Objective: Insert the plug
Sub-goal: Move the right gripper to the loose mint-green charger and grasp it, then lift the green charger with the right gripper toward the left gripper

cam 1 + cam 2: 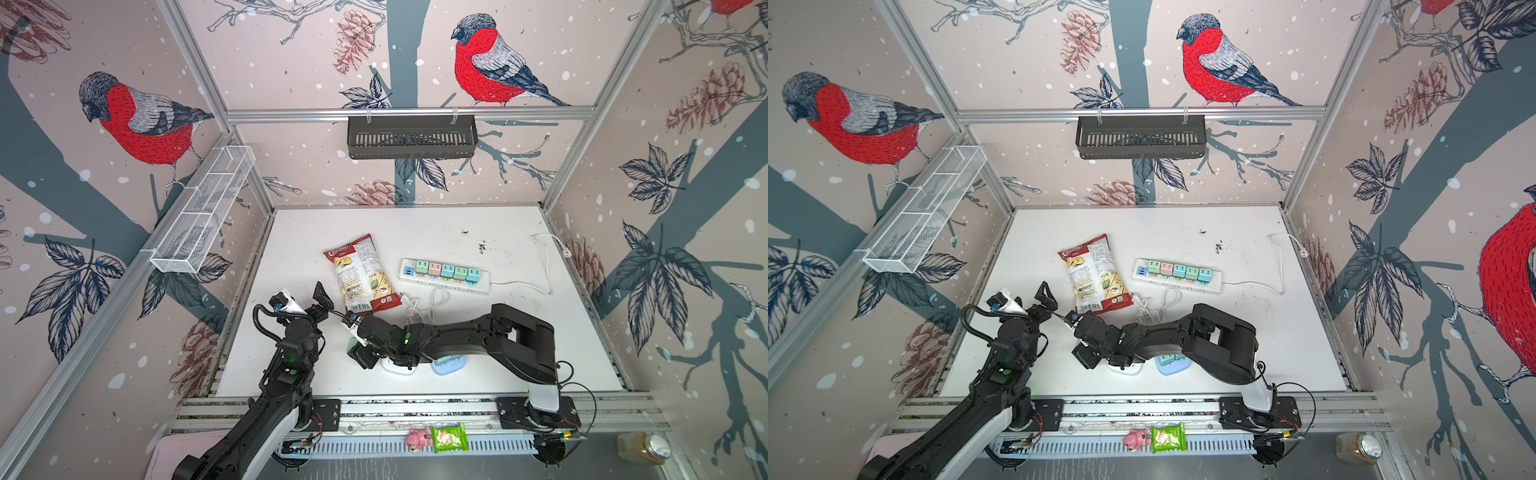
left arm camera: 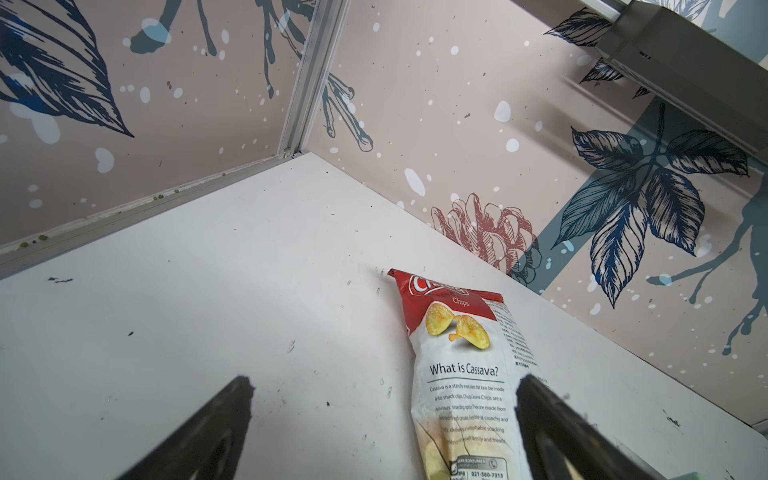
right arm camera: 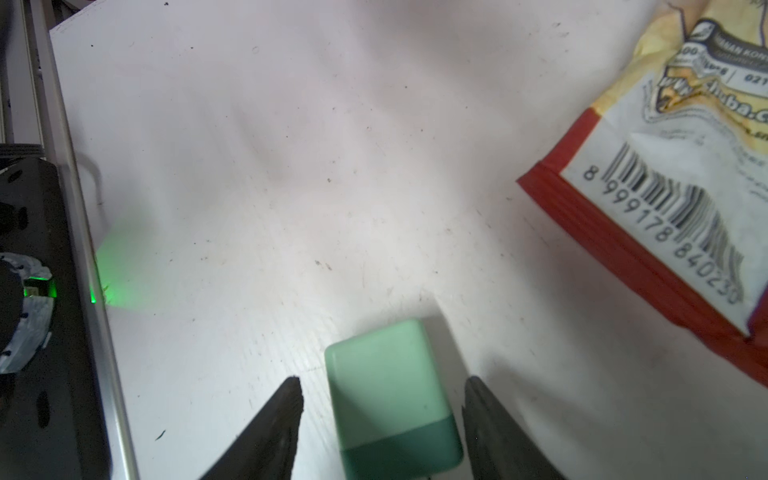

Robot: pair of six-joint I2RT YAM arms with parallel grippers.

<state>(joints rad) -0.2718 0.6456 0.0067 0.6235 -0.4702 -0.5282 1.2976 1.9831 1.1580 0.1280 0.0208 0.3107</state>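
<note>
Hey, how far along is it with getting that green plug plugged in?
Done: the right gripper sits over the green plug on the table. In hand: its jaws stand either side of it, a gap showing on one side, so no grip yet. Left: close, lift, carry it to a socket and push it in. The left gripper hangs open near the chip bag.

Mint-green plug [image 3: 390,382] (darker green base)
</note>
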